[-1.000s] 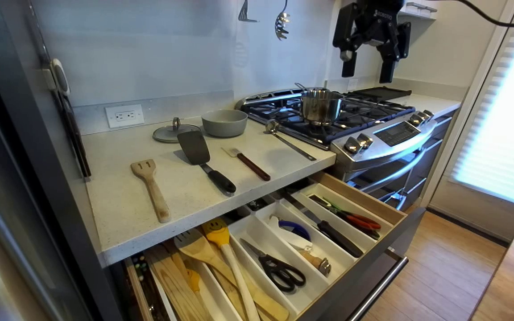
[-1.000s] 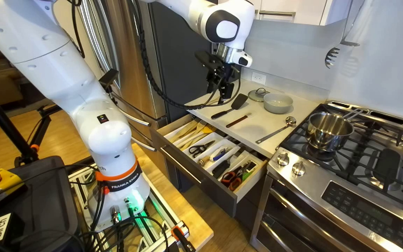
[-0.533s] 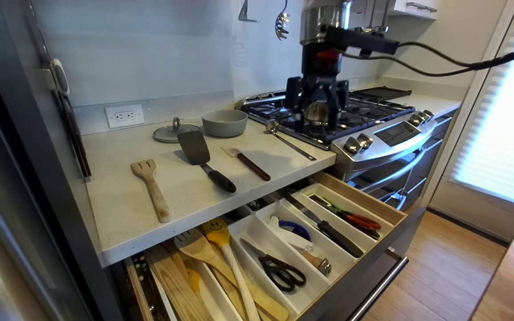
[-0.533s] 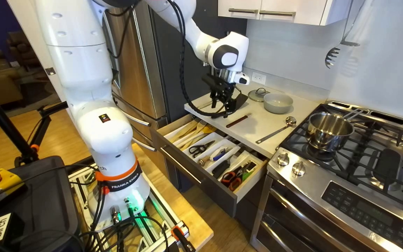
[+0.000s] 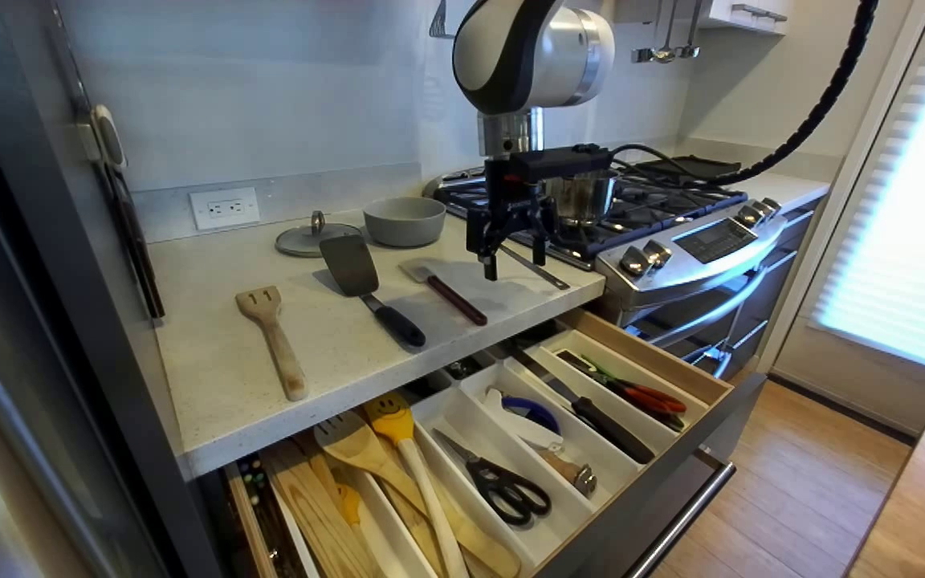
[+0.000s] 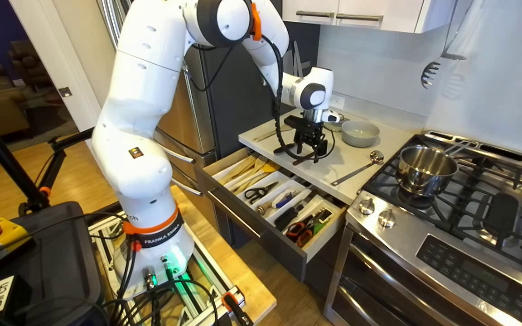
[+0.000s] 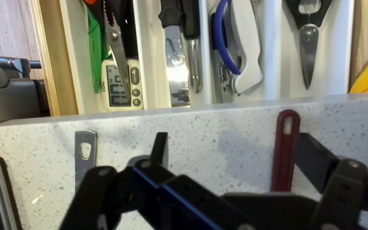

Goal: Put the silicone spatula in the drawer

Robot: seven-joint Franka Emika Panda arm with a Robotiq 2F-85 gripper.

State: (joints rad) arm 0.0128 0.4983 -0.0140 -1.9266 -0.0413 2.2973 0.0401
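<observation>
The silicone spatula (image 5: 455,300) lies on the counter with its dark red handle toward the edge and its pale blade toward the wall. In an exterior view it is partly behind the gripper (image 6: 304,157). In the wrist view the handle (image 7: 285,153) shows between the spread fingers, close to the right-hand one; the blade is hidden. My gripper (image 5: 515,261) is open and empty above the counter, on the stove side of the spatula. It also shows in the wrist view (image 7: 232,145). The drawer (image 5: 639,518) stands open below the counter edge; it also shows in the other views (image 6: 238,213) (image 7: 59,80).
A black turner (image 5: 354,269) and a wooden spatula (image 5: 276,345) lie on the counter. A steel ladle (image 6: 356,171) lies toward the stove. A grey bowl (image 6: 360,134) and a glass lid (image 5: 298,241) stand near the wall. A pot (image 6: 426,172) sits on the stove.
The arm has swung over and lowered the gripper from high above the counter to just over it, near the spatula. The gripper stays open. The utensils and the drawer have not moved.
</observation>
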